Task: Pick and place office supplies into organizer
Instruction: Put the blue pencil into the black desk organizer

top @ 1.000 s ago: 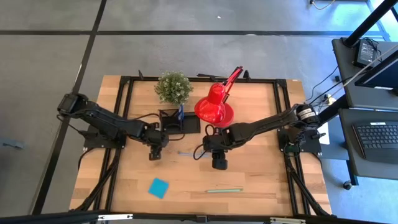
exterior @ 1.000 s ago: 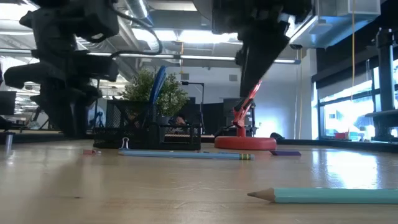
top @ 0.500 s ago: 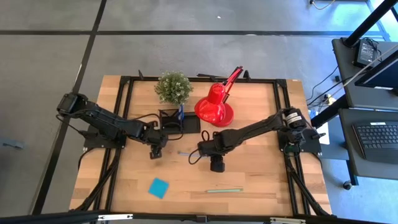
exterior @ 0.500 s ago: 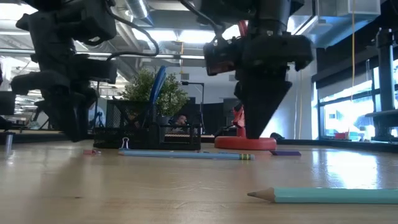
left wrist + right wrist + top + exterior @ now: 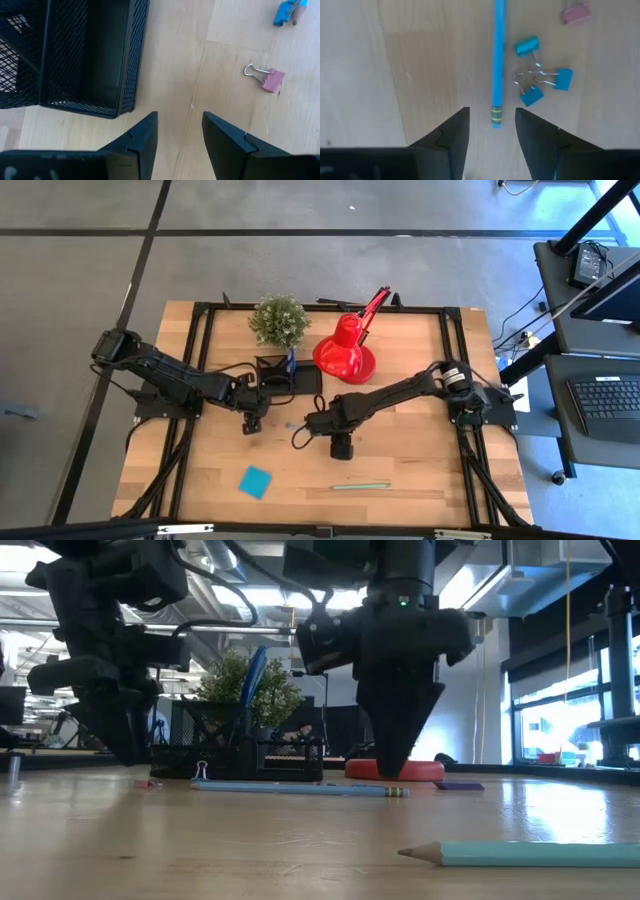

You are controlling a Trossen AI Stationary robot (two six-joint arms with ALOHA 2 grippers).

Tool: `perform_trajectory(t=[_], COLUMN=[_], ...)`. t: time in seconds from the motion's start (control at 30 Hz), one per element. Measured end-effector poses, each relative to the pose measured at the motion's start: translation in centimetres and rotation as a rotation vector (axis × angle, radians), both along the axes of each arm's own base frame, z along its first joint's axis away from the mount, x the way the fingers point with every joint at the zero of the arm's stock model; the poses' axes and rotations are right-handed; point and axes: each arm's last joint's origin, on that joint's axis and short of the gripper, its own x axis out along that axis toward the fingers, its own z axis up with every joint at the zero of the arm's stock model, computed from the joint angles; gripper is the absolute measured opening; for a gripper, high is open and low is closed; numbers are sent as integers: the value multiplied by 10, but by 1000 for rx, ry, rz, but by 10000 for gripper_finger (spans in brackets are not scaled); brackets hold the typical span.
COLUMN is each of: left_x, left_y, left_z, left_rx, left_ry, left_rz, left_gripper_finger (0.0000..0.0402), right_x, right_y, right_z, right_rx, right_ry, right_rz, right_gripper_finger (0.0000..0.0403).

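A blue pencil (image 5: pixel 498 55) lay flat on the table (image 5: pixel 420 480) in front of the organizer (image 5: pixel 288 375), its banded eraser end lined up with the gap of the right gripper (image 5: pixel 491 131), whose fingers were spread and held nothing. The pencil was judged light, stiff and round, likely to roll or skid on the smooth wood, so a pinch across the shaft near its middle, rather than at the eraser end, was thought safest against tipping. Just beside it a cluster of three blue clips (image 5: pixel 540 75) was seen, near enough to be nudged by a finger, with a pink clip (image 5: pixel 576 13) farther off. The left gripper (image 5: pixel 180 135) hung over bare wood beside the organizer's mesh wall, its fingers likewise apart and empty; the same pink clip lay well clear of them. A second pencil (image 5: pixel 360 486) and a blue pad (image 5: pixel 255 481) were seen near the table's front edge, well apart from both arms. Behind the organizer a plant (image 5: pixel 278 320) stood, and to its right a red lamp (image 5: pixel 345 350), the lamp close to the right arm.
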Motion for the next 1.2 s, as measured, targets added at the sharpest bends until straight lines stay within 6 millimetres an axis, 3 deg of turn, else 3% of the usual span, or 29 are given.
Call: perform_trajectory(t=[1.2], left_x=[0], left_y=[-1], left_z=[0], left_rx=[-32], left_ry=[6], left_rz=[13], left_gripper_finger=[147], right_x=[-5], right_y=[-3], right_z=[-19], right_rx=[-25], right_ry=[1], right_rz=[-31], right_gripper_finger=[161])
